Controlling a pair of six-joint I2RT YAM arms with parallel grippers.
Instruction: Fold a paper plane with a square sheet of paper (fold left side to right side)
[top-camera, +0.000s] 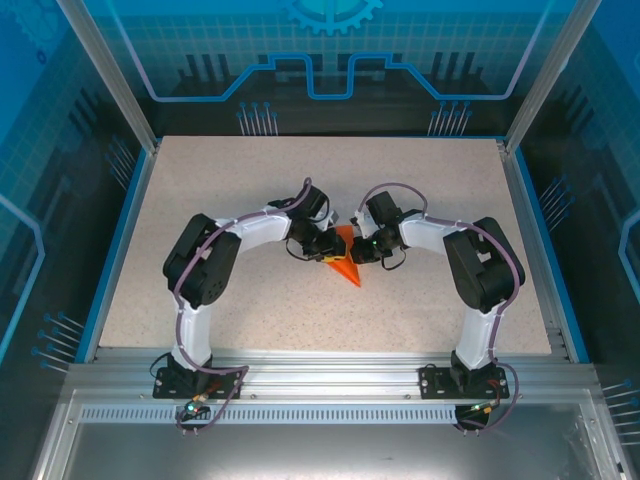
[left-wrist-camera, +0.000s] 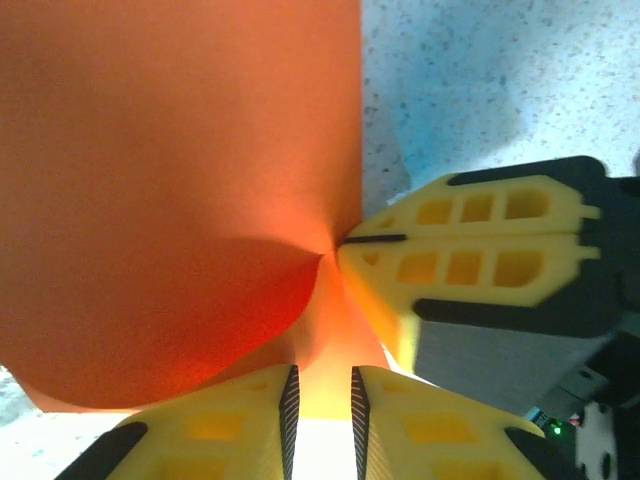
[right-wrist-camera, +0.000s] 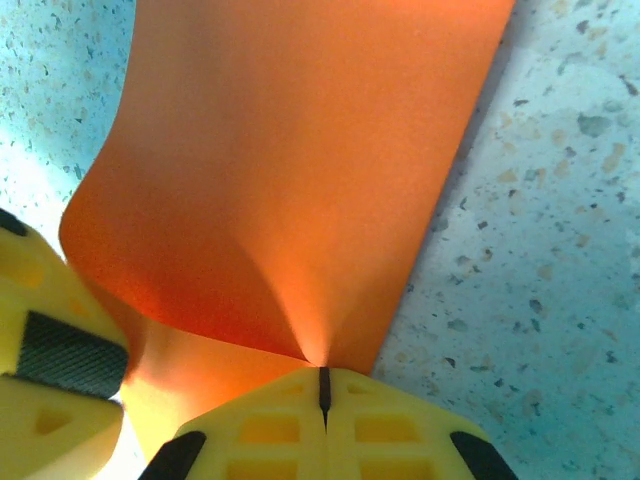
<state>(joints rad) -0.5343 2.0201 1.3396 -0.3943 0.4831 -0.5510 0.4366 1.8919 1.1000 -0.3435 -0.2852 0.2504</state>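
The square sheet of paper (top-camera: 346, 266) lies at the middle of the table (top-camera: 200, 200) in the top view, between the two wrists, with an orange point jutting toward the lower edge of the frame. In the right wrist view the right gripper (right-wrist-camera: 323, 392) sits at bottom centre with its fingers pressed together on the sheet's near edge, and the paper puckers into a small cone right at the pinch. The left gripper (left-wrist-camera: 325, 425), at the bottom of the left wrist view, has its pads standing slightly apart with lit paper in the slot – not visibly clamped. The sheet looks very light and limp: it bows and curls up off the table instead of lying flat, so it will likely flop, crease wherever it is squeezed, and slide on the smooth speckled top. The safest hold is probably a shallow nip at the very edge or a corner – well off the intended fold line.
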